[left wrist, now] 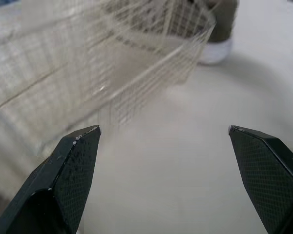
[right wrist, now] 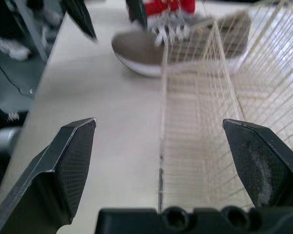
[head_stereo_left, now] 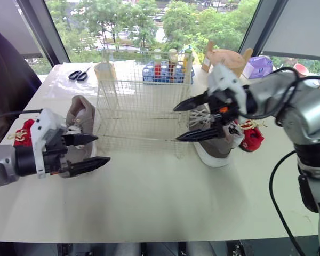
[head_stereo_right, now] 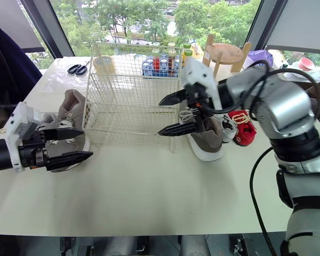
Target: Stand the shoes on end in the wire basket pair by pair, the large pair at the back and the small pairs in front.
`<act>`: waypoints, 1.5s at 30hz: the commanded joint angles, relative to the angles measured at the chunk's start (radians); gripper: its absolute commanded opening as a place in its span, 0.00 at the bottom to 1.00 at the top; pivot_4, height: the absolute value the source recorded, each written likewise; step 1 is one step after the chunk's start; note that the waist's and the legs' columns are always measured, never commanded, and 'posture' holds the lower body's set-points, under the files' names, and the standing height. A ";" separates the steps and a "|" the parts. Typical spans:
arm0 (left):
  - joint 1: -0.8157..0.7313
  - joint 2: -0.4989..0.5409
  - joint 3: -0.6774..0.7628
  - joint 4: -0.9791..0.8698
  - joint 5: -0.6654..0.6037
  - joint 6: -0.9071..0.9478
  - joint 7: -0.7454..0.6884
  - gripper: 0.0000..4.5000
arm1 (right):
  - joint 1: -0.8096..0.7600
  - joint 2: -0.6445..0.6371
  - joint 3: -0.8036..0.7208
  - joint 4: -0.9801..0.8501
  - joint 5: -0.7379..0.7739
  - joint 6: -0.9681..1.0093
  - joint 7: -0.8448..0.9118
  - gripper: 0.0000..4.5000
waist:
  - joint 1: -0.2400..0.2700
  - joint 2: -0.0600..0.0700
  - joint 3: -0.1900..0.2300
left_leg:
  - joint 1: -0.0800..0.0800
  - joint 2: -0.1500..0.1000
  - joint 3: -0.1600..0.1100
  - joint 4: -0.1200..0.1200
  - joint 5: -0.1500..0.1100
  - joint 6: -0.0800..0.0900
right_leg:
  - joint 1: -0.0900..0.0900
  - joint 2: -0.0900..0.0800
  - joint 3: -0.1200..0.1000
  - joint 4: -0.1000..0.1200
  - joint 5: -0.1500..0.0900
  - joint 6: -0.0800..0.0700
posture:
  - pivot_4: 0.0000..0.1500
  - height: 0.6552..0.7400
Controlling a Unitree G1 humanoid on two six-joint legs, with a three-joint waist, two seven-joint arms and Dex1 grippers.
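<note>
- The left hand (head_stereo_left: 100, 150) and right hand (head_stereo_left: 177, 125) both gaped, holding nothing.
- One grey sneaker (head_stereo_left: 82, 112) lay left of the wire basket (head_stereo_left: 141, 109), and a second grey sneaker (head_stereo_left: 220, 146) lay right of it, on the surface (head_stereo_left: 149, 197).
- Likely light and soft-sided; the firmer heel collar seemed the best hold.

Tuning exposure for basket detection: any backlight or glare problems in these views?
Left eye view: the windows backlight the wire basket, and its far wires fade into the bright table. Right wrist view: the basket's far end washes out in glare. Left wrist view: even light, no hard shadows.
</note>
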 commanded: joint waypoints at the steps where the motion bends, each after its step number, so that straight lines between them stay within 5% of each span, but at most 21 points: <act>1: -0.038 0.000 -0.002 -0.027 -0.060 0.021 0.043 0.96 | -0.090 0.011 0.096 0.038 -0.099 -0.047 0.085 1.00 | -0.010 0.000 0.000 | -0.001 0.000 0.000 0.000 0.000 0.000 | -0.001 0.000 0.000 0.001 0.000 0.000 | 1.00 1.00; 13: -0.113 -0.084 -0.120 -0.083 -0.082 -0.004 0.200 0.96 | -0.223 0.167 0.372 0.270 -0.397 -0.141 0.209 1.00 | -0.013 0.000 0.000 | -0.001 0.000 0.000 0.001 0.002 -0.003 | -0.006 0.001 0.000 0.011 0.000 0.000 | 1.00 1.00; 22: -0.127 -0.131 -0.167 -0.082 -0.057 -0.031 0.243 1.00 | -0.196 0.216 0.356 0.301 -0.513 -0.163 0.170 0.02 | -0.015 -0.001 -0.001 | -0.001 0.000 -0.001 0.001 0.003 -0.005 | -0.007 0.002 0.000 0.014 0.000 0.001 | 1.00 1.00; 34: -0.165 -0.147 -0.222 -0.050 0.008 -0.043 0.234 1.00 | -0.202 0.279 0.188 0.260 -0.495 0.035 0.012 0.01 | -0.014 0.000 0.000 | -0.001 0.000 0.000 0.000 0.003 -0.005 | -0.008 0.004 0.000 0.015 0.000 0.001 | 1.00 1.00; 45: -0.199 -0.162 -0.266 -0.015 0.069 -0.059 0.207 1.00 | -0.101 0.203 0.222 0.048 -0.453 0.073 0.054 0.01 | -0.012 0.000 0.000 | -0.002 -0.001 -0.001 0.001 0.003 -0.005 | -0.007 0.003 0.000 0.014 0.000 0.001 | 1.00 1.00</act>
